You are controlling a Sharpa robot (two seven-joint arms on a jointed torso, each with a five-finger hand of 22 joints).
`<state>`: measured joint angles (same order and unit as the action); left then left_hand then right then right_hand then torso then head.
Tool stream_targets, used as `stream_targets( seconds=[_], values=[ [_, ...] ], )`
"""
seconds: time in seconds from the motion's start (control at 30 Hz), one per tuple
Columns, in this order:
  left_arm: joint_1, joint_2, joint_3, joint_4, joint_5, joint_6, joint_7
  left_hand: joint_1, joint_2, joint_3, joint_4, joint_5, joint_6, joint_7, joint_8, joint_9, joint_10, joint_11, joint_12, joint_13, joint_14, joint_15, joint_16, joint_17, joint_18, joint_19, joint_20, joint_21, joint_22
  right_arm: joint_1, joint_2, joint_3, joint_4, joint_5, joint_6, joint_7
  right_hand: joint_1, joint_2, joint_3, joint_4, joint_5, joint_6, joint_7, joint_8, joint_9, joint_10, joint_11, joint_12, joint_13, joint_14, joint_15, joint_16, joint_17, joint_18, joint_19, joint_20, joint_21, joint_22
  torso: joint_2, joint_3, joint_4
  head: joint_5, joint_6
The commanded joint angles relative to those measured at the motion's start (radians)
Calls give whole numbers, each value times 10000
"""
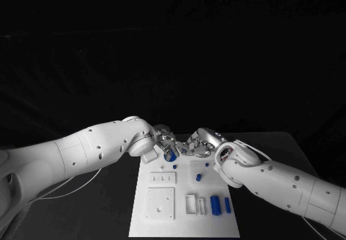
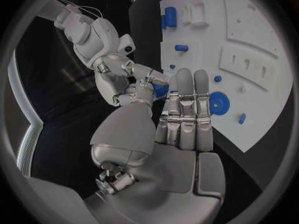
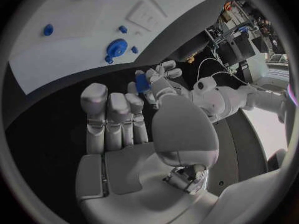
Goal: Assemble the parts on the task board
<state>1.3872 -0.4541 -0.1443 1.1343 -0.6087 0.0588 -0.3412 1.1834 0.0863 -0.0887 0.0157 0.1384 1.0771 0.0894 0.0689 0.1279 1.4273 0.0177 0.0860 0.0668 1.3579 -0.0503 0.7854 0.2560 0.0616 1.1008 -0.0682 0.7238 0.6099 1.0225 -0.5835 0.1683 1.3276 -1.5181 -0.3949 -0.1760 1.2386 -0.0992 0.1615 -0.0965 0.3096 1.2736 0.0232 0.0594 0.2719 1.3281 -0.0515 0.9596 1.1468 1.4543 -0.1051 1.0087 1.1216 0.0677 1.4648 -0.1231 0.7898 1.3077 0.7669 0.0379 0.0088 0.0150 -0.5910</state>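
Task board (image 1: 160, 220) lies flat mid-table, white plate. Left hand (image 1: 164, 140) hovers at its far end, fingers together and mostly straight; whether it touches anything, cannot tell. Beneath and between the hands, a blue gear (image 2: 218, 103) lies on the board, another small blue piece (image 2: 241, 118) near it. Right hand (image 1: 200, 144), touching the left, pinches a small blue part (image 3: 142, 81) in its fingertips. Likely rigid light plastic, smooth, could slip; best pinched by its side faces. Further right, blue cylinders (image 1: 215, 203) lie on the board's near-right area.
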Motion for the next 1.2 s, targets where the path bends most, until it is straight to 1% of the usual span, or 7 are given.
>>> stream_targets(
  seconds=[0.03,0.5,0.8,0.9,0.93,0.97,1.2],
  values=[
    [30,80,6,37,-87,442,55,48,164,66,-55,33,96,7,-38,2,39,-18,-80,-3,107,-7,48,8,-54,81,-27,-39,41,7,34,-1,34,-118,307,-78,92,11,-12,48,33,69,-82,38,4,-29,-47,-56,-11,1,-55,-9,-13,-122,229,-69,-37,968,7,-6,2,-3,-24],
    [35,105,10,105,245,394,291,360,741,375,-380,182,287,-85,-40,27,76,-53,-160,-13,166,-36,20,10,-76,116,-60,-126,186,7,127,-1,-1,-164,516,-110,105,23,-32,54,49,58,-77,37,-10,-47,-42,-74,-19,-8,-51,-36,-29,-121,216,-67,-89,959,5,-17,-10,-14,-72],
    [35,75,12,97,254,293,309,534,1081,719,-909,460,622,-222,-8,390,119,-93,-178,-22,189,-65,13,33,-85,145,-89,-192,355,7,139,-5,-36,-167,608,-99,117,35,-42,48,62,55,-76,40,-19,-55,-40,-75,-18,-9,-50,-47,-34,-121,217,-66,-82,961,-1,-25,8,-41,-99],
    [34,56,13,87,221,171,326,691,1338,1028,-1261,567,783,-300,78,951,110,-106,-190,-28,177,-75,-18,29,-93,130,-103,-220,410,6,148,-16,-60,-169,640,-104,119,44,-49,44,60,51,-72,38,-25,-68,-35,-86,-23,-12,-48,-58,-39,-121,209,-64,-110,956,6,-14,3,-34,-105],
    [34,50,13,86,211,143,329,873,1538,1347,-1444,-327,785,-326,94,1125,112,-117,-201,-34,186,-92,-24,30,-92,131,-124,-221,430,6,147,-20,-65,-171,648,-107,119,44,-49,44,60,51,-72,38,-25,-68,-35,-86,-23,-12,-48,-58,-39,-121,209,-64,-110,956,4,-6,-2,-29,-109],
    [34,41,14,86,202,124,329,833,1478,1894,-1673,-809,769,-324,139,1465,124,-110,-201,-36,194,-91,-34,32,-95,124,-133,-217,469,6,144,-24,-68,-176,655,-110,119,44,-49,44,60,51,-72,38,-25,-68,-35,-86,-23,-12,-48,-58,-39,-121,209,-64,-110,956,0,-3,-6,-28,-110],
    [34,-29,13,103,126,-74,329,-99,655,4071,-1616,-772,638,-457,325,4181,452,-235,-122,-15,302,-167,62,100,-105,177,-186,-239,726,4,97,-41,-83,-188,510,-80,109,40,-61,43,54,31,-62,35,-36,-92,-28,-114,-39,-24,-45,-101,-69,-118,200,-62,-154,948,-11,-12,-10,-31,-102]
  ],
)
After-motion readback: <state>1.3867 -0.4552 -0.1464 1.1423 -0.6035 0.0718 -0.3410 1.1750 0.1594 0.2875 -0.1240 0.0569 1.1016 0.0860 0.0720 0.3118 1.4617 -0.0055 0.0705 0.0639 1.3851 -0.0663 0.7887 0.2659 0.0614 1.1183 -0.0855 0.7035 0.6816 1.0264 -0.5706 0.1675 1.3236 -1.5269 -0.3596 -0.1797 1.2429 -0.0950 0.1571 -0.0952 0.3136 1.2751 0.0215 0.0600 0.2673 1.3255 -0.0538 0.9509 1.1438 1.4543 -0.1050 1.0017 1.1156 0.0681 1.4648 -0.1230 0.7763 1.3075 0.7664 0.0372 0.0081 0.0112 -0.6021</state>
